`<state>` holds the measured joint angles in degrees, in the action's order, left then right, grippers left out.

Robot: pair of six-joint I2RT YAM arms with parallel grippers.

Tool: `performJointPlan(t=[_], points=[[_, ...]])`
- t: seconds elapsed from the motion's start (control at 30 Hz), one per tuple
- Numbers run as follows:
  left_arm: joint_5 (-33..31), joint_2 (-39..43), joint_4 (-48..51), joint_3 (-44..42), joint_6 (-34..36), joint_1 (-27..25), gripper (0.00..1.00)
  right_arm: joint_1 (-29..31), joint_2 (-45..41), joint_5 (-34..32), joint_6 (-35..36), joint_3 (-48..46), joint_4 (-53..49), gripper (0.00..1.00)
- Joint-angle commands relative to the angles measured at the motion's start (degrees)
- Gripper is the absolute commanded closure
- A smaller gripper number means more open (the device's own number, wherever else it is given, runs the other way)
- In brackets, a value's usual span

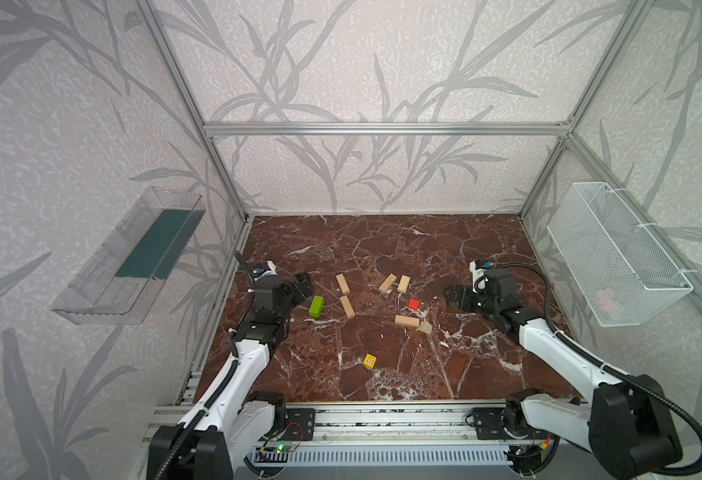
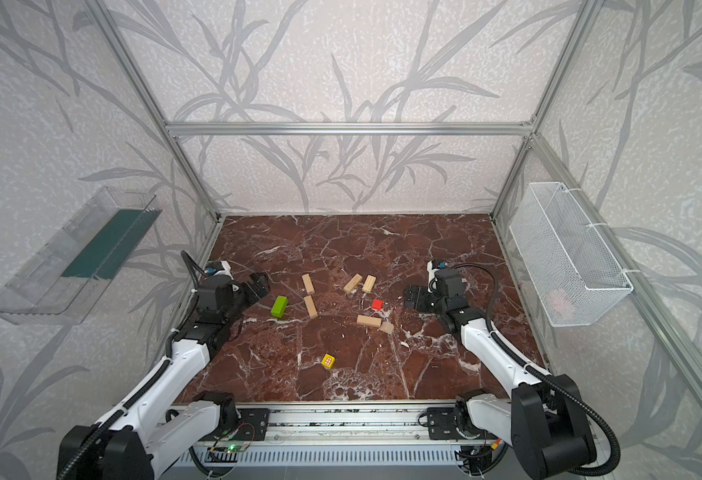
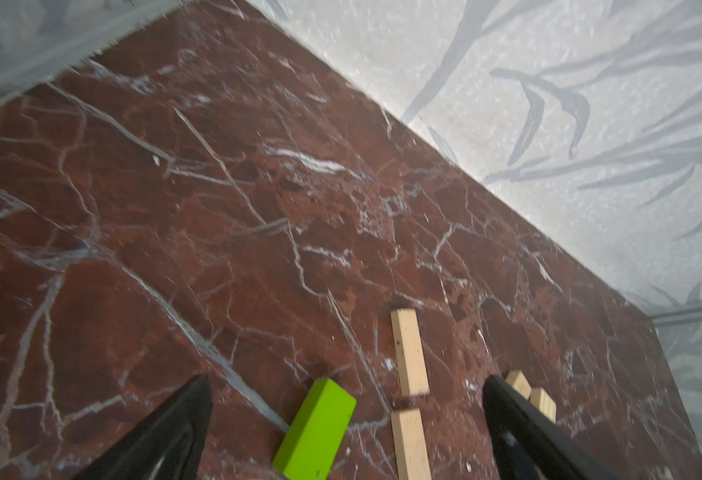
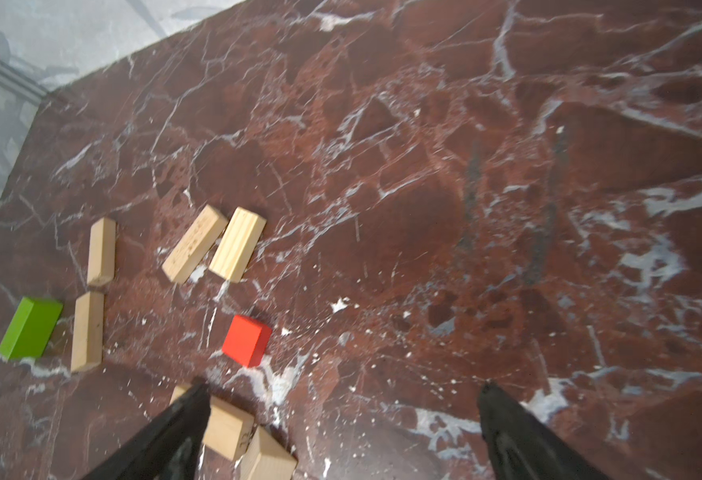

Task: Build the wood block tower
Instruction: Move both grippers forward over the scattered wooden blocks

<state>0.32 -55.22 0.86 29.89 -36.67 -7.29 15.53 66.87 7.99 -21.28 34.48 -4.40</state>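
Wide open and empty: left claw [image 1: 305, 286] just beside lime-green bar [image 1: 316, 306], right claw [image 1: 451, 296] near red cube [image 1: 413, 304]; touching neither, wood blocks [image 1: 342, 284] scattered flat on tabletop [image 1: 382, 249].

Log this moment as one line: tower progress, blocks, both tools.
tower: not started | blocks: scattered on table, unstacked | left tool: open, empty, near green bar | right tool: open, empty, near red cube

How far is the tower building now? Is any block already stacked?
Done: nothing; no block rests on another. The pale bars, green bar, red cube, yellow cube and wedge all lie loose on the table. In hand: nothing; the left hand and right hand are open and empty. Remaining: the whole stack.
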Motion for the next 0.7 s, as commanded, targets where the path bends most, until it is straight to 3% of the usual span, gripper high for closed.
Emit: performJointPlan(t=[0.0, 0.23, 0.47, 0.67], points=[[-1.46, 1.06, 7.91, 1.46, -1.86, -4.56, 0.01, 4.19, -1.89, -1.95, 1.90, 1.58, -3.97, 0.01], [-2.16, -1.69, 12.74, 3.43, -4.76, -13.25, 0.01, 13.05, -1.32, -2.09, 4.40, 2.04, -5.98, 0.01], [-3.37, -9.31, 15.20, 7.58, -5.79, -19.56, 0.11, 21.09, 0.00, -2.11, 7.40, 0.98, -3.85, 0.01], [-5.41, -17.60, 16.69, 12.41, -5.20, -22.86, 0.17, 24.44, 2.14, 0.14, 9.44, -0.47, 1.39, 0.01]])
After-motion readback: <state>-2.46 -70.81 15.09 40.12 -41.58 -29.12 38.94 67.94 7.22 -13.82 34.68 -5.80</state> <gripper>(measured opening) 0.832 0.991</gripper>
